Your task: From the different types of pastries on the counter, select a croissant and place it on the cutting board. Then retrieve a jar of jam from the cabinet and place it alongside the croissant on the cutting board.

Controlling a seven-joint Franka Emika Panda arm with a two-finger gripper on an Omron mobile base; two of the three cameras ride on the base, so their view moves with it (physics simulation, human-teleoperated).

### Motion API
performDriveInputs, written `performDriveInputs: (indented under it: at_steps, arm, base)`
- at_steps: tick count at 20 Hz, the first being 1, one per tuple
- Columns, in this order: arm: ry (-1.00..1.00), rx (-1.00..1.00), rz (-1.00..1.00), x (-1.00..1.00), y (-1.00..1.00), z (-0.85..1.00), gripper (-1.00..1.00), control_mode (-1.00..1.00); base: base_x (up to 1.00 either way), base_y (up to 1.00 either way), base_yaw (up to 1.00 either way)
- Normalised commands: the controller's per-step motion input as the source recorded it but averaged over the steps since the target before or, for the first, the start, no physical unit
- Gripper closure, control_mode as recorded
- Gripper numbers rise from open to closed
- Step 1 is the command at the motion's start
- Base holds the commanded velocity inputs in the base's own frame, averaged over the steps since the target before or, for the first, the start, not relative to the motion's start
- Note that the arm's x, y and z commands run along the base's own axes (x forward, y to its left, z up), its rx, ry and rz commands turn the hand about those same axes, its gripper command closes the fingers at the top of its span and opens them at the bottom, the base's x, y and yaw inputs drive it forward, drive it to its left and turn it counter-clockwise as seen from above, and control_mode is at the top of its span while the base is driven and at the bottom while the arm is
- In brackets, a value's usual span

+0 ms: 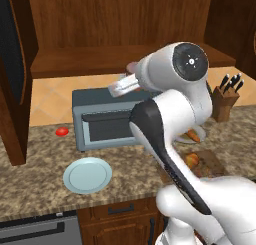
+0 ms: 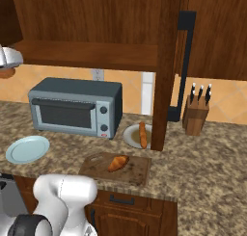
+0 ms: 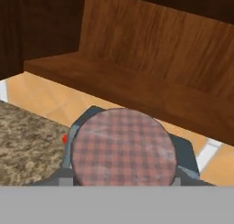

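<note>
The cutting board point(image 2: 135, 168) carries the golden croissant point(image 2: 117, 163); a baguette point(image 2: 143, 134) lies on a plate point(image 2: 130, 136). The end effector point(image 3: 123, 184) grips the jar of jam point(image 3: 123, 147), with a plaid pinkish lid, above the toaster oven point(image 2: 75, 112).

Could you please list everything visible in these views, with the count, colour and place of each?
croissant: one, golden-brown, lying on the cutting board.
cutting board: one, dark brown wood, at the counter's front edge.
jar of jam: one, checked pinkish lid facing the hand camera, held up in front of the cabinet shelf.
cabinet: one, reddish-brown, shelf above the toaster oven.
counter: one, speckled brown-grey.
stick pastry: one, orange-brown, on a pale dish behind the board.
toaster oven: one, grey-blue, against the wall.
plate: one, light blue, in front of the oven.
knife block: one, brown with dark handles, right of the cabinet post.
small red thing: one, left of the oven.
tool: one, white, closed on the jar, raised over the oven.
</note>
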Motion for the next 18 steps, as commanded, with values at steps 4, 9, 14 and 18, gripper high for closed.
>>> performDriveInputs:
  at_steps: [4, 9, 14, 18]
  arm:
    - [0.00, 0.00, 0.00, -1.00, -0.77, 0.00, 1.00, -1.00]
    - [0.01, 0.00, 0.00, -1.00, -0.73, -0.02, 1.00, -1.00]
    - [0.15, 0.00, -0.05, -0.80, -0.65, -0.34, 1.00, -1.00]
    - [0.38, -0.03, -0.19, -0.41, -0.53, -0.37, 1.00, -1.00]
  base:
    - [0.00, 0.00, 0.00]
    - [0.00, 0.00, 0.00]
    - [0.00, 0.00, 0.00]
    - [0.00, 0.00, 0.00]
